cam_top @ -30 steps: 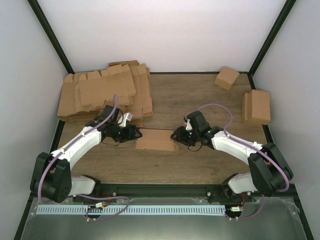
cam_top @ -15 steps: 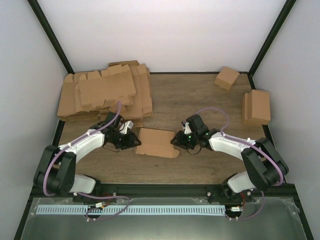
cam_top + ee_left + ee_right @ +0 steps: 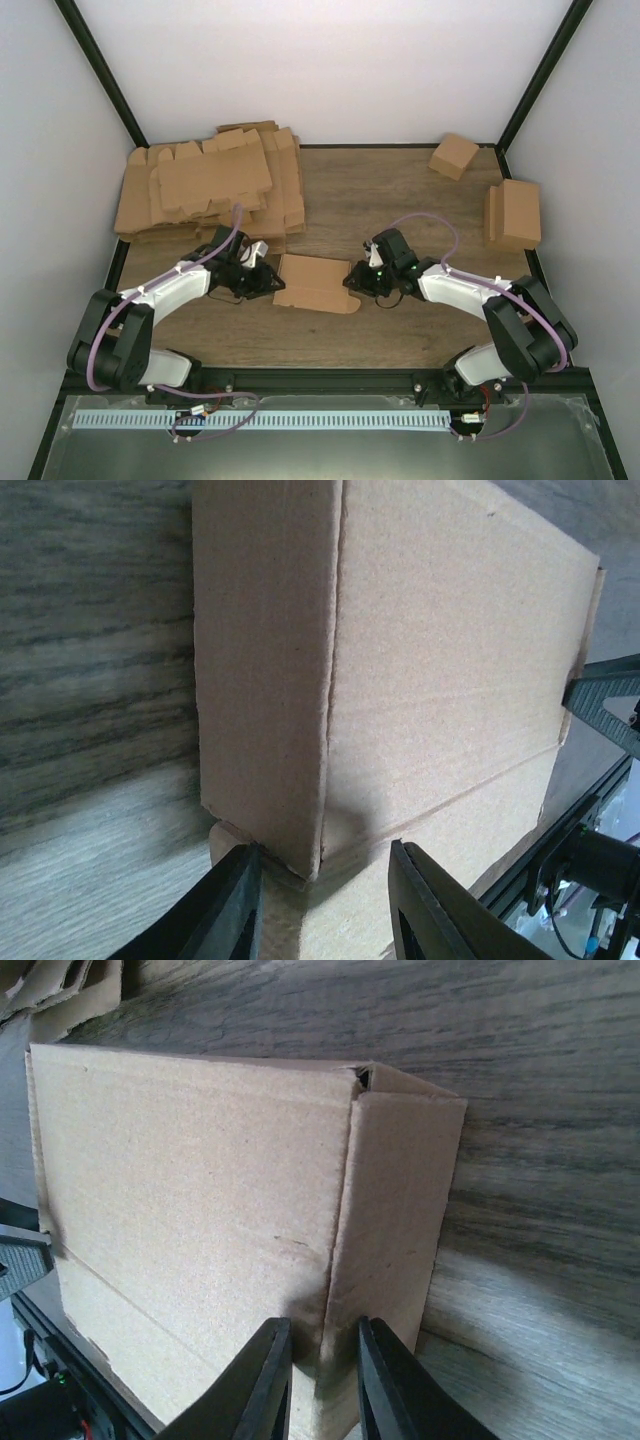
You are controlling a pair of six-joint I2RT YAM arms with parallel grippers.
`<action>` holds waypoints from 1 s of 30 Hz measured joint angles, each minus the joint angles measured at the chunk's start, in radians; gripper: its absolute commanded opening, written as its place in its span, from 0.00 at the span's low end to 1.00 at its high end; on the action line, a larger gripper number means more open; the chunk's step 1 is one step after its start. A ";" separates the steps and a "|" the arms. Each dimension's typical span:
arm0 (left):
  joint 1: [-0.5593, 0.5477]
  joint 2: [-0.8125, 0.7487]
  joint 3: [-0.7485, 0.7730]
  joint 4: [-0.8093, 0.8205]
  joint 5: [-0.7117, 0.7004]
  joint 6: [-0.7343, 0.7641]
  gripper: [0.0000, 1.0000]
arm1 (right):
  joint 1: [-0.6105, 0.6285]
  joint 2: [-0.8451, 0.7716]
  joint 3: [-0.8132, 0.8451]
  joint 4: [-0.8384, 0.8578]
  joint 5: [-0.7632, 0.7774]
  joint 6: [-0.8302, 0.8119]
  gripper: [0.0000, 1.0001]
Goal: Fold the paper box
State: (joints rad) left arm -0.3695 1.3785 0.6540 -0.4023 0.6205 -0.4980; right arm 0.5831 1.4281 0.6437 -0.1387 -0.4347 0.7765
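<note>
No readable text, labels, brands or numbers anywhere; plain unprinted cardboard on paper box [image 3: 312,283], bare wood-grain surface [image 3: 400,200].

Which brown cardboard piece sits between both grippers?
The half-folded brown paper box mid-table: left gripper at one end, right gripper at the other. The pile of flat blanks, the cube box and the right-edge box lie apart.

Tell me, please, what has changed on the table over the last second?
Both sets of jaws narrowed on the box. The right gripper now pinches one upturned end flap and the left gripper straddles the other. The box turned slightly, its near edge swinging toward the arms, and the left elbow dropped back. The pile of flat cardboard and the small box at the back stayed put.
</note>
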 measured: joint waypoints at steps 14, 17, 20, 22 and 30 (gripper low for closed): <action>-0.079 0.085 0.057 0.103 -0.022 -0.056 0.45 | -0.095 0.055 0.103 -0.079 0.105 -0.134 0.23; -0.084 0.080 0.063 0.115 -0.039 -0.061 0.50 | -0.124 0.057 0.126 -0.107 0.118 -0.176 0.31; -0.084 0.057 0.063 0.105 -0.076 -0.062 0.54 | -0.132 0.051 0.131 -0.130 0.130 -0.218 0.38; -0.084 0.030 0.063 0.092 -0.098 -0.060 0.56 | -0.132 0.037 0.131 -0.154 0.140 -0.240 0.43; -0.086 -0.089 0.056 0.024 -0.129 -0.061 0.54 | -0.132 -0.083 0.131 -0.257 0.164 -0.274 0.56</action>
State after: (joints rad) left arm -0.4557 1.2900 0.7097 -0.3779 0.4911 -0.5587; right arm 0.4511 1.3453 0.7750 -0.3954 -0.2707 0.5022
